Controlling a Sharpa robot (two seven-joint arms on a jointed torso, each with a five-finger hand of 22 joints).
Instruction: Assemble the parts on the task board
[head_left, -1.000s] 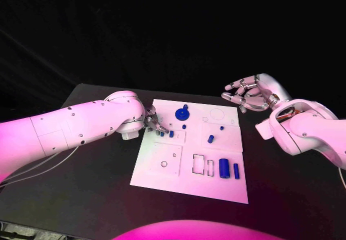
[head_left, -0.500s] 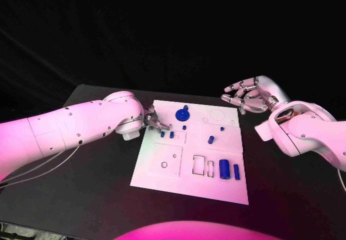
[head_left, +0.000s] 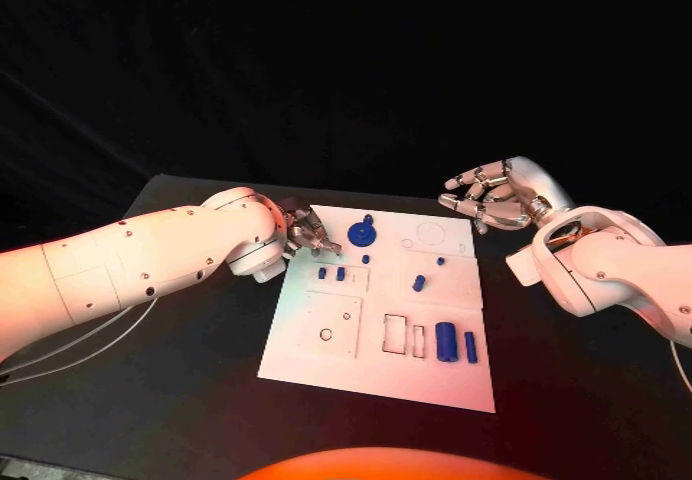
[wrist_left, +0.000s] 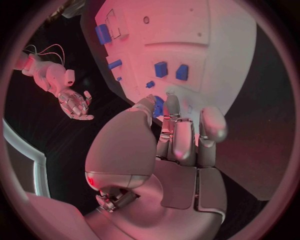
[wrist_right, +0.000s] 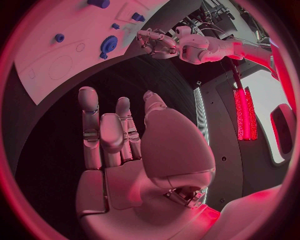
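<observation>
Two white arms reach over a black desk (head_left: 173, 350) with dark room beyond it. On the middle of the desk lies the white board (head_left: 378, 375), its long side running away from the robot.

Several blue parts sit on the board: a gear-like disc (head_left: 362, 236) near the far edge, two small pegs (head_left: 330, 272) side by side on the left half, a small block (head_left: 418, 284) toward the middle, and a thick cylinder (head_left: 446, 341) with a thin bar (head_left: 470, 346) just beside it on the near right.

From above, the left hand (head_left: 303, 233) hangs at the board's far left corner, fingers bent down, close to the disc; whether it touches anything I cannot tell. The left wrist camera brings that closer: the fingertips (wrist_left: 172, 106) hover by the disc, which is partly hidden behind them, and nothing sits in the hand.

The right hand (head_left: 488, 197) is off the board past its far right corner, above the bare desk. Its own wrist camera shows the palm (wrist_right: 119, 165) empty and the fingers spread apart.
</observation>
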